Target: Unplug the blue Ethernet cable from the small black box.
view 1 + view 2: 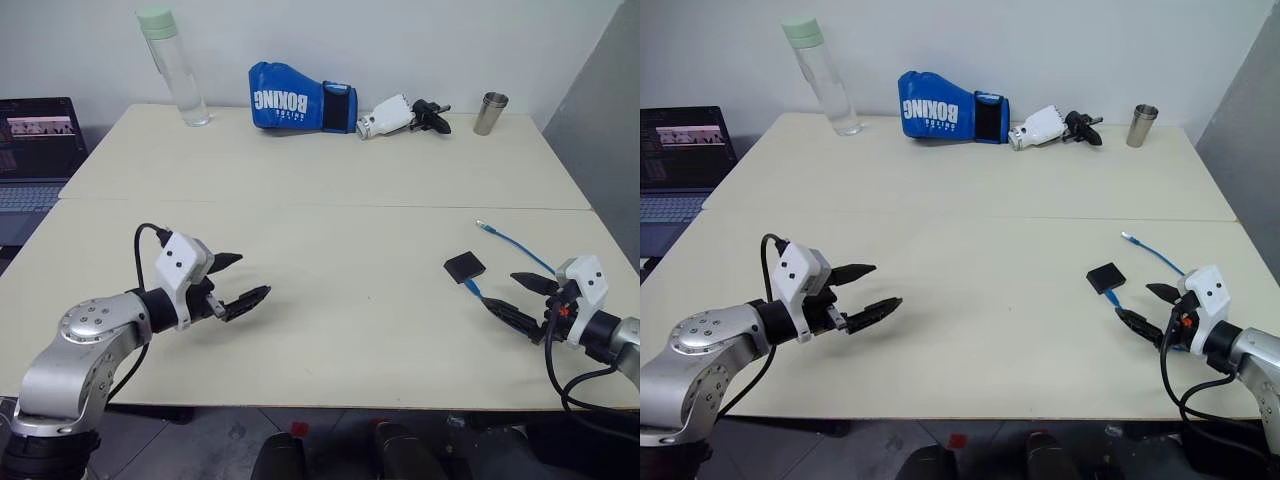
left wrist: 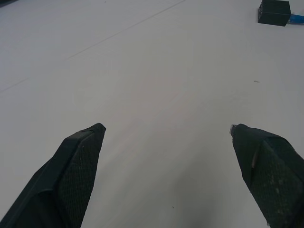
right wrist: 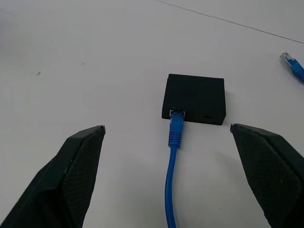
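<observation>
I am holding both arms low over the bench [image 1: 330,200], nothing grasped yet. The right gripper [image 3: 167,130] is standing with its fingers spread as wide as they go, empty, aimed straight at the small black box [image 3: 194,98]. The box is lying flat near the bench's right edge, just ahead of that gripper. The blue Ethernet cable [image 3: 172,161] is still seated in the port on the box's near edge; its cord is running back between the open fingers, and its free plug end is lying apart on the bench. The left gripper [image 2: 168,130] is also wide open and empty, well apart from the box, over bare bench.

Risks as I am judging them: the box looks light and is not being held down, so pulling the plug with one gripper alone is likely to drag the box along rather than free the connector. The plug's latch tab may also be staying locked if I am pinching the boot rather than the tab. Gripping the cord instead of the plug could strain it.

Containers: a clear bottle [image 1: 175,70] with a pale green cap and a metal cup [image 1: 490,112] are standing at the far edge; I cannot tell their contents.
</observation>
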`<state>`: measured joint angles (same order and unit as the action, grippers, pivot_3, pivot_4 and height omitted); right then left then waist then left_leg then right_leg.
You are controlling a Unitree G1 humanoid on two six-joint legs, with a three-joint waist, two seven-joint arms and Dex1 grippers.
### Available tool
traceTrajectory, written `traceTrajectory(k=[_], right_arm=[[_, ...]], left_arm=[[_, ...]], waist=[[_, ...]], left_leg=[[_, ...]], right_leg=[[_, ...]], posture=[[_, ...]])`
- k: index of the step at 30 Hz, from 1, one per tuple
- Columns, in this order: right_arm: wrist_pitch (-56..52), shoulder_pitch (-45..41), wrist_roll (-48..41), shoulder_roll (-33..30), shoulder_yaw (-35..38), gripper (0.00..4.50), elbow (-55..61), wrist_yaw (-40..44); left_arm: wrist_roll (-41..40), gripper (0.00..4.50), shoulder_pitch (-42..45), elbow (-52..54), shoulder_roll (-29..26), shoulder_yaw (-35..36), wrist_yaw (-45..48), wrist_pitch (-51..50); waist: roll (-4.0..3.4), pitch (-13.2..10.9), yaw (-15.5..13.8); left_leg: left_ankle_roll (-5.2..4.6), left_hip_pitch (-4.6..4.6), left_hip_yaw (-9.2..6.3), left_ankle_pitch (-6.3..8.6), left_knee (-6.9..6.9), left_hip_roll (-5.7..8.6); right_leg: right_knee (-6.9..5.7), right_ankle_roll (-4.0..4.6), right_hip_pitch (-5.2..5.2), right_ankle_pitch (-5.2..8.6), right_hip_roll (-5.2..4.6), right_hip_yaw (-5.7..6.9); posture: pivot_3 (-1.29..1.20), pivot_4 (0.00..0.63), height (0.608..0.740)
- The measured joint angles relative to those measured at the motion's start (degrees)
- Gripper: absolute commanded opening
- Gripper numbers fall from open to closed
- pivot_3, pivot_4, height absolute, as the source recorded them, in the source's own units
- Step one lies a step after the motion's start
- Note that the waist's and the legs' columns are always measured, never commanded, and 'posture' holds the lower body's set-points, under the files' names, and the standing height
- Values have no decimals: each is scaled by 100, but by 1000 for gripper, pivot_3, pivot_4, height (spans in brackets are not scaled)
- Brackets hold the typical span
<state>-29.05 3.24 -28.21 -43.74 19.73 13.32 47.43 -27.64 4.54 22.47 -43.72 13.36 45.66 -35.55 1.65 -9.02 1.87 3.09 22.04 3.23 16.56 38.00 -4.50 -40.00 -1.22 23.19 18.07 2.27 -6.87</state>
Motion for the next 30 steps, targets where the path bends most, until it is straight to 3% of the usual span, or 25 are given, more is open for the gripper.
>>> traceTrajectory(k=[17,30], right_arm=[[-193,36,39,-167,-1,4478,-56,-73],[-735,-363,310,-29,-296,4478,-237,-807]], left_arm=[[-154,4500,96,126,-232,-21,154,-68],[-560,4500,610,317,-429,-562,876,-315]], waist=[[0,0,-3],[-1,0,10]], left_leg=[[0,0,-1,0,3,0],[1,-3,2,-1,7,1]], right_leg=[[-2,0,-1,0,0,0],[-5,0,-2,0,2,-3]], posture=[[0,150,740],[0,150,740]])
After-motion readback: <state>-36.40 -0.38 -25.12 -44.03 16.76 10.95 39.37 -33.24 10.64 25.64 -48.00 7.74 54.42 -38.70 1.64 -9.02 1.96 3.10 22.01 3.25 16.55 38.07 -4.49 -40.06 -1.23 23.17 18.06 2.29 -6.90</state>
